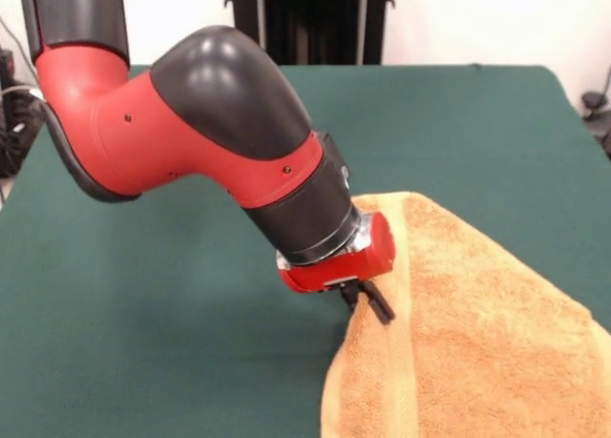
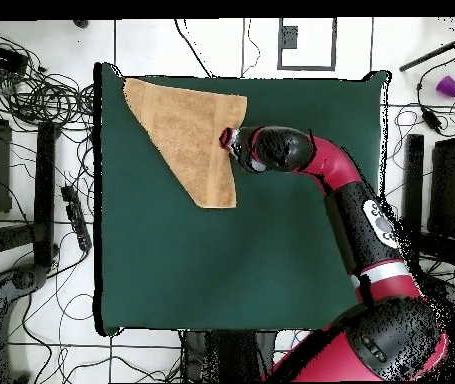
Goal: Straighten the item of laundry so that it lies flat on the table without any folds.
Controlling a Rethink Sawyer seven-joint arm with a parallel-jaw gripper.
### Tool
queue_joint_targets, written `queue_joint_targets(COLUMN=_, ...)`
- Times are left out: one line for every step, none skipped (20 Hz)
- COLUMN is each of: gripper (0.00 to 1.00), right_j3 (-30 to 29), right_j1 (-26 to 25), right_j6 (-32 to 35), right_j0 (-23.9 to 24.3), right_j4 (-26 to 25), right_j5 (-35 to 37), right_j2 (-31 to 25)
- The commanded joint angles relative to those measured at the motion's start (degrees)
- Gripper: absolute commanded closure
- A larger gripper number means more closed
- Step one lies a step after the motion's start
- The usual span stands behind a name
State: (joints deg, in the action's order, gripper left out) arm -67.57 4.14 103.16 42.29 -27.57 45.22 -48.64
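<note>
The jaws are pinching the towel by its edge, apparently to drag a fold open; the cloth is spreading away from them toward the desk corner.

the towel runs off the front view's bottom and right edges. the arm hides part of its edge. overhead, the wrist covers the gripper.

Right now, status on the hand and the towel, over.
Hand low at towel's edge, fingers look pinched on the cloth. Towel folded into a triangle near the table's corner, not flat. Nothing else on the table.
</note>
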Motion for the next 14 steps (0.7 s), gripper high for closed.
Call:
queue_joint_targets(gripper=1.0, right_j3=-4.3, right_j1=1.4, right_j6=-23.7, right_j0=-0.7, right_j4=-5.8, right_j5=12.0, right_j2=4.3)
queue_joint_targets(gripper=1.0, right_j3=-4.6, right_j1=2.0, right_j6=-24.3, right_j0=-0.6, right_j4=-6.5, right_j5=12.3, right_j2=4.7)
queue_joint_targets(gripper=1.0, right_j3=-5.0, right_j1=2.6, right_j6=-24.8, right_j0=-0.5, right_j4=-7.1, right_j5=12.6, right_j2=4.9)
queue_joint_targets(gripper=1.0, right_j3=-5.1, right_j1=3.1, right_j6=-25.8, right_j0=-0.3, right_j4=-7.8, right_j5=13.1, right_j2=5.1)
queue_joint_targets(gripper=1.0, right_j3=-5.2, right_j1=3.5, right_j6=-26.7, right_j0=-0.1, right_j4=-8.4, right_j5=13.6, right_j2=5.2)
queue_joint_targets(gripper=1.0, right_j3=-5.0, right_j1=3.8, right_j6=-27.8, right_j0=0.0, right_j4=-9.0, right_j5=14.4, right_j2=5.3)
queue_joint_targets(gripper=1.0, right_j3=-4.8, right_j1=4.1, right_j6=-29.0, right_j0=0.2, right_j4=-9.6, right_j5=15.1, right_j2=5.4)
queue_joint_targets(gripper=1.0, right_j3=-4.6, right_j1=4.3, right_j6=-30.0, right_j0=0.3, right_j4=-10.1, right_j5=15.8, right_j2=5.4)
queue_joint_targets(gripper=1.0, right_j3=-4.3, right_j1=4.5, right_j6=-31.0, right_j0=0.4, right_j4=-10.6, right_j5=16.4, right_j2=5.5)
queue_joint_targets(gripper=1.0, right_j3=-4.1, right_j1=4.7, right_j6=-31.6, right_j0=0.4, right_j4=-11.1, right_j5=16.9, right_j2=5.6)
queue_joint_targets(gripper=1.0, right_j3=-4.2, right_j1=4.9, right_j6=-32.0, right_j0=0.4, right_j4=-11.6, right_j5=16.9, right_j2=5.6)
queue_joint_targets(gripper=1.0, right_j3=-4.3, right_j1=5.0, right_j6=-32.3, right_j0=0.4, right_j4=-12.0, right_j5=16.8, right_j2=5.7)
queue_joint_targets(gripper=1.0, right_j3=-4.3, right_j1=5.1, right_j6=-32.4, right_j0=0.3, right_j4=-12.3, right_j5=16.6, right_j2=5.7)
queue_joint_targets(gripper=1.0, right_j3=-4.4, right_j1=5.2, right_j6=-32.4, right_j0=0.4, right_j4=-12.6, right_j5=16.4, right_j2=5.8)
